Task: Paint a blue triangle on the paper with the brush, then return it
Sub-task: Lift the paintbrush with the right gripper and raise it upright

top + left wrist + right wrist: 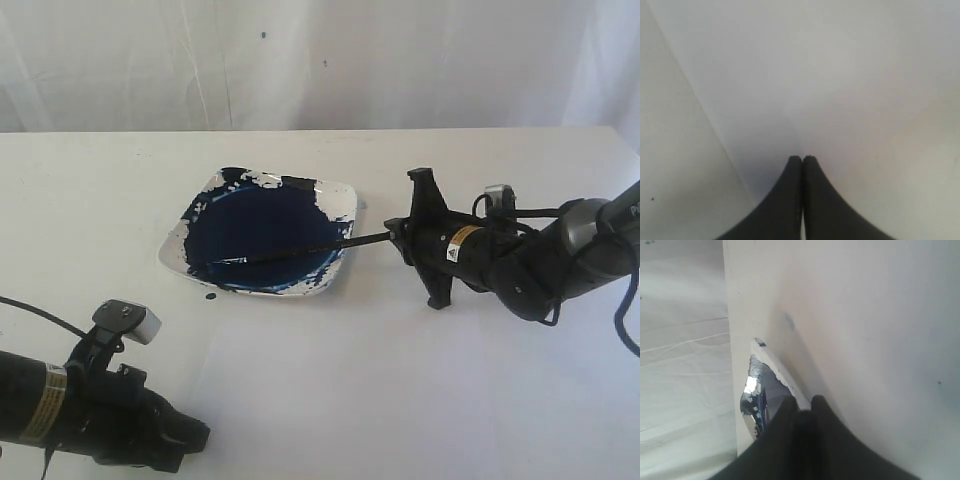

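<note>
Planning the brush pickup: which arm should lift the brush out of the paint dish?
Right. The right gripper is at the handle end of the brush, beside the paint dish, apparently closed on it. The left gripper is shut and far from the dish, at the near left.

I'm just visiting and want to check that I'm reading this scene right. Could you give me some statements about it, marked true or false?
1. The brush lies across the dish, with its tip end in the paint. True.
2. The left fingers are spread wide apart. False: they are pressed together.
3. The right fingers meet the far end of the brush handle, just outside the dish. True.
4. A blue triangle is painted on the table beside the dish. False: no triangle shows anywhere.
5. The dish holds red paint. False: the paint is dark blue.
</note>
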Controlling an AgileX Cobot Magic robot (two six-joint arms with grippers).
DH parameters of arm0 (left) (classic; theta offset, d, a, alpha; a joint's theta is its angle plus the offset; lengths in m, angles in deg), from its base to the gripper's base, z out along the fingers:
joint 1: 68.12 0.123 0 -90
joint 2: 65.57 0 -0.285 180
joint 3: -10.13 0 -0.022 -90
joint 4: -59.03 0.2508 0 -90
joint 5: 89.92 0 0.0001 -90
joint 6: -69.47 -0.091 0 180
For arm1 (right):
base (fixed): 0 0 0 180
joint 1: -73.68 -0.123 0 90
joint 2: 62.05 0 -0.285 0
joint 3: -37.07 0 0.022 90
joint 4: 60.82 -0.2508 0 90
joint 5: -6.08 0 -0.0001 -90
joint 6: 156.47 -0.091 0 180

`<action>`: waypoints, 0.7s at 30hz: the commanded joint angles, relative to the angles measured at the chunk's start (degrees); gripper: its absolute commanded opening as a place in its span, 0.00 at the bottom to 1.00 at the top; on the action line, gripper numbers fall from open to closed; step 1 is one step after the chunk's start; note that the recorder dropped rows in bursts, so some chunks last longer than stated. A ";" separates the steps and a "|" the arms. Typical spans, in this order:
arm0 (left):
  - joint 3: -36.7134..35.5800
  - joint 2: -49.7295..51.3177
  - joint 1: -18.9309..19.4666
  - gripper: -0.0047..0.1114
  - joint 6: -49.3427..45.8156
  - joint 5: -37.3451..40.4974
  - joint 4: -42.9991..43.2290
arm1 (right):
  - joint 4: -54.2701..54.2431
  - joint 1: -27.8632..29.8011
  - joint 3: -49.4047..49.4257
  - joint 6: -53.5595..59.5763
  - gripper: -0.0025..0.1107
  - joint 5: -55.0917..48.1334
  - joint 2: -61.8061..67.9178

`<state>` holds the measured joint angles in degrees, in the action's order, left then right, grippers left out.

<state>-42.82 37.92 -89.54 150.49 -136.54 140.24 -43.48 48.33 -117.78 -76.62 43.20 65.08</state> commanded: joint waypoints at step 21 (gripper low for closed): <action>-0.22 -0.01 -0.47 0.04 -0.22 1.68 0.69 | -12.28 0.13 -6.05 27.47 0.03 12.20 -2.03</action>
<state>-42.82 37.92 -89.54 150.49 -136.54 140.24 -55.98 48.07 -123.48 -54.89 54.04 64.66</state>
